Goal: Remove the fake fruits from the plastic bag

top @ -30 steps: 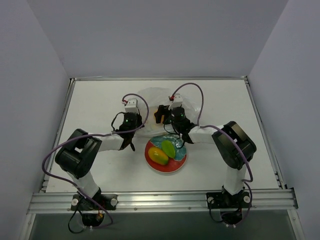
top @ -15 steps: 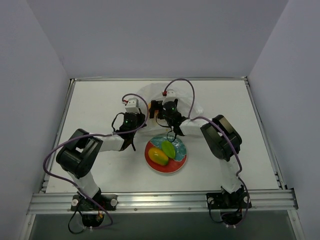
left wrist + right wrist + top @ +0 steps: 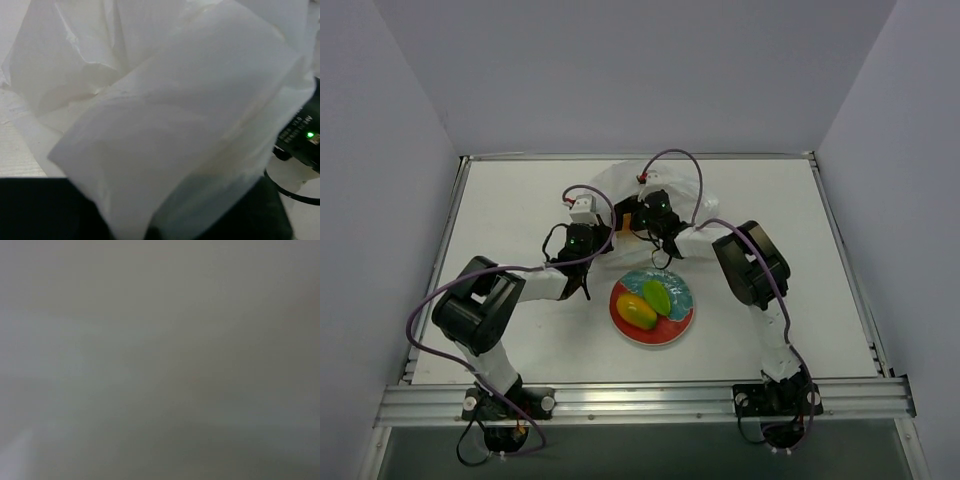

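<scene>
The plastic bag (image 3: 618, 182) lies crumpled at the back middle of the table. My left gripper (image 3: 597, 222) is at its near left edge, shut on a fold of the bag (image 3: 175, 125) that rises from between its dark fingers (image 3: 45, 210). My right gripper (image 3: 626, 214) reaches into the bag's mouth from the right, and its jaws are hidden. The right wrist view is a grey blur. The yellow-orange mango (image 3: 636, 313) and the green pointed fruit (image 3: 657, 297) lie on the floral plate (image 3: 682, 322). The round orange peach is hidden.
The plate sits in front of the bag, just near both wrists. The right arm's black wrist with a green light (image 3: 305, 135) shows at the right of the left wrist view. Purple cables loop over both arms. Raised rails border the table.
My right gripper has moved left and back from over the bag into the bag's mouth. The left arm, the plate and its two fruits have not moved.
</scene>
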